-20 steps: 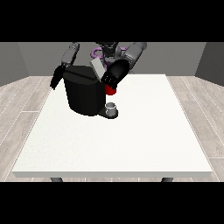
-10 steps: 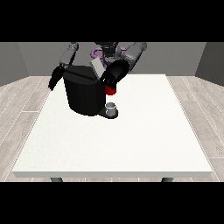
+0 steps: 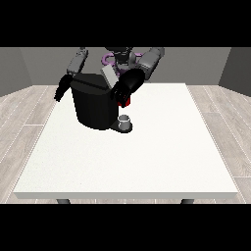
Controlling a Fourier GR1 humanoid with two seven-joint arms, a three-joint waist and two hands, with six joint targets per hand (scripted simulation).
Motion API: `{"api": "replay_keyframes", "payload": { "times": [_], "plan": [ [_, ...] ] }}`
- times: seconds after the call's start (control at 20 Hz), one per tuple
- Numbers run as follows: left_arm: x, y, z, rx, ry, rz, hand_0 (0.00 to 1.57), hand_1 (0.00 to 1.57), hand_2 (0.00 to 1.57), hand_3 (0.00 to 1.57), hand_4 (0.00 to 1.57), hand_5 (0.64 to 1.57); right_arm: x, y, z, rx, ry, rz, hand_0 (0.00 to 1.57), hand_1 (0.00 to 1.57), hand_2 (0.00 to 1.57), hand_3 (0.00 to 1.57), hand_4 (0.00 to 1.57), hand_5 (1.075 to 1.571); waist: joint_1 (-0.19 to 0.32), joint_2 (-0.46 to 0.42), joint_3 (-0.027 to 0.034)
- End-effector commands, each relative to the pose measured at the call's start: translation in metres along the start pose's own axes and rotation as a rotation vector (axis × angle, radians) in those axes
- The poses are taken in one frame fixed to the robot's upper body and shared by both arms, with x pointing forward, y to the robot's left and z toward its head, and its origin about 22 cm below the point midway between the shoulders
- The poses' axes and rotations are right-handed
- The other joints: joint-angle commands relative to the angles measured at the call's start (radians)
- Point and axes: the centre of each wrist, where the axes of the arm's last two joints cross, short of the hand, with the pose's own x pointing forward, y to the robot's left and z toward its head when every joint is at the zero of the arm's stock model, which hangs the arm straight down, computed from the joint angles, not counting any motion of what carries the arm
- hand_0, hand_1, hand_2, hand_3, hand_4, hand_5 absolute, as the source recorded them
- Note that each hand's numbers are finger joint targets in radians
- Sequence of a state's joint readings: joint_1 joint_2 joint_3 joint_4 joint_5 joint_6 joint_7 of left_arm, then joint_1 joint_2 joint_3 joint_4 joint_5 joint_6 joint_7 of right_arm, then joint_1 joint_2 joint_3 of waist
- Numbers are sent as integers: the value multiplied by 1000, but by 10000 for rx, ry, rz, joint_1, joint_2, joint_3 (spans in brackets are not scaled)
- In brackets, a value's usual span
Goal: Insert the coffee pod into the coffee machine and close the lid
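The black coffee machine (image 3: 94, 107) stands on the far left part of the white table (image 3: 147, 157). Its grey lid (image 3: 109, 75) is tilted up at the top. The hand at the view's right (image 3: 125, 87) sits against the machine's upper right corner, just below the lid. A red thing at the machine (image 3: 127, 102) shows under that hand. A small grey thing (image 3: 125, 120) stands on the machine's base in front. The hand at the view's left (image 3: 61, 91) hangs beside the machine's left side with relaxed fingers, holding nothing.
The robot's torso (image 3: 120, 55) is behind the machine at the table's far edge. Bare white tabletop stretches in front of and to the right of the machine. Wooden floor surrounds the table.
The hand at the view's right has shifted slightly at the machine's top right. The arm at the view's left has stayed about where it was. The lid is still tilted up.
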State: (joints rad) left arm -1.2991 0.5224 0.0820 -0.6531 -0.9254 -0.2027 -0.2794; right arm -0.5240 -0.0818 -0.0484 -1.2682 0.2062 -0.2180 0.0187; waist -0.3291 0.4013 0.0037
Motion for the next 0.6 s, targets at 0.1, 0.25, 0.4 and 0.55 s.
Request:
{"api": "replay_keyframes", "payload": {
  "times": [0.1, 0.25, 0.4, 0.55],
  "plan": [
    [-20, 5, 9, 211, 542, -43, 0, 0, 526, 441, 0, 1571, -2, -5, 5, 402, 234, -67, 0, 0, 0, 0, 133, 1571, -187, -216, -35],
    [-2, -29, 1, -437, 262, 74, 0, 0, 432, 326, 0, 1571, -5, 8, 4, 54, 659, -275, 0, 0, 0, 0, 0, 1571, 414, -550, -33],
    [-16, -40, 9, -750, 605, 384, 0, 0, 299, 199, 0, 1571, -17, -1, 13, 208, 877, -122, 0, 0, 0, 0, 0, 1571, 462, -918, -35],
    [-9, -86, 14, -1743, 910, 970, 0, 0, 0, 60, 0, 1571, -64, -12, 47, 136, 1907, -98, 0, 0, 0, 0, 0, 1571, 830, -2120, -30]
  ]
}}
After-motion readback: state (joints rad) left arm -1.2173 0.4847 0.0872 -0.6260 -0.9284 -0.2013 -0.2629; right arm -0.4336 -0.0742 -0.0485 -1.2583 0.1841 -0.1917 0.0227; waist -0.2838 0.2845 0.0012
